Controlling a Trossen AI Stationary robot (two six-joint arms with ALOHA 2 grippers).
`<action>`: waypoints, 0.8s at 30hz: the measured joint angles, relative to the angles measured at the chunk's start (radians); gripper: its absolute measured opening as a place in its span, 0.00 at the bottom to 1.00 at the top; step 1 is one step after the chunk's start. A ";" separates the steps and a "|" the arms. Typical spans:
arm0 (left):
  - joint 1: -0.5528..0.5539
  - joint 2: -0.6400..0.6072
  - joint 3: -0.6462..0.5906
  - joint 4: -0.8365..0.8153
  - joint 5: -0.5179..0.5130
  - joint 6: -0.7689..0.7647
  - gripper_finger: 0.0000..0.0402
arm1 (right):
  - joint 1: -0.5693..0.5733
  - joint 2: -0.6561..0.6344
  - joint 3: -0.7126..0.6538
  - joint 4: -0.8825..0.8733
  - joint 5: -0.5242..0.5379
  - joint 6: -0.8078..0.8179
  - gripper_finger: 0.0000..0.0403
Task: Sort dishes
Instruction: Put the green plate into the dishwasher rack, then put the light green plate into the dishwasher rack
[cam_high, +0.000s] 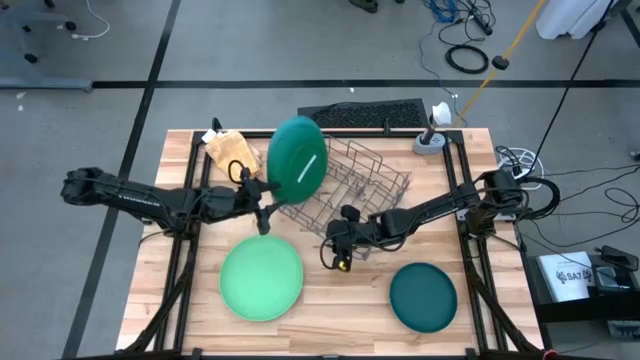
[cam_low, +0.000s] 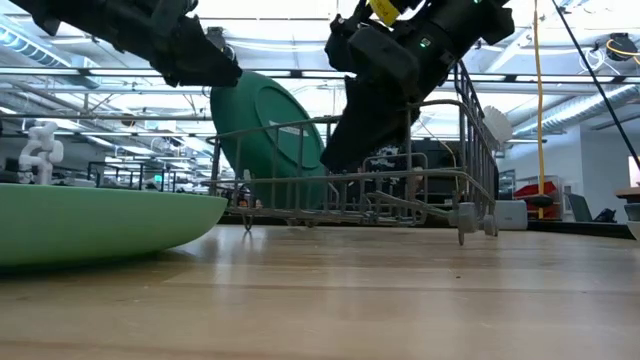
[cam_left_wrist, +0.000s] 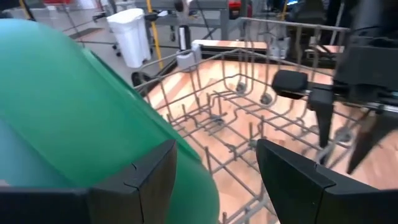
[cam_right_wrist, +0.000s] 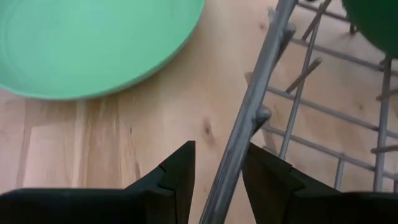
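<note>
High view first: we see the dark green round plate (cam_high: 297, 160) standing on edge at the 9 o'clock end of the grey wire dish rack (cam_high: 372, 185), which sits near the table's centre toward 12 o'clock. Our left gripper (cam_high: 262, 197) sits at the plate's lower rim. From the left wrist view, its fingers (cam_left_wrist: 140, 180) are spread apart, with the plate's rim beside one of them, so we judge it is not clamped on the plate. Our right gripper (cam_high: 342, 240) is at the rack's 6 o'clock rail; the right wrist view shows its fingers (cam_right_wrist: 171, 177) closed on the grey rail between them.

As for progress, we judge one plate is in or nearly in the rack. Two remain flat on the wooden slatted table (cam_high: 330, 310): the light green round plate (cam_high: 261, 278) at about 7 o'clock and the teal round plate (cam_high: 423, 296) at about 5 o'clock. A tan waffle-textured lump (cam_high: 229, 150) lies at 10 o'clock, apart from the sorting.

Low view confirms the dark green plate leans inside the wire frame, which the overhead picture leaves unclear. Both wrist views show the rail running between the right fingers.
</note>
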 joint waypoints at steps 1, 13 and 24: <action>-0.008 0.000 0.000 0.000 0.001 0.000 0.58 | 0.000 -0.001 0.001 -0.013 -0.009 0.004 0.29; -0.108 -0.001 0.000 0.070 -0.025 0.075 0.58 | 0.018 -0.022 -0.002 -0.016 0.177 -0.065 0.29; -0.148 -0.001 0.000 0.099 -0.029 0.085 0.58 | 0.030 -0.027 -0.002 0.055 0.210 -0.129 0.29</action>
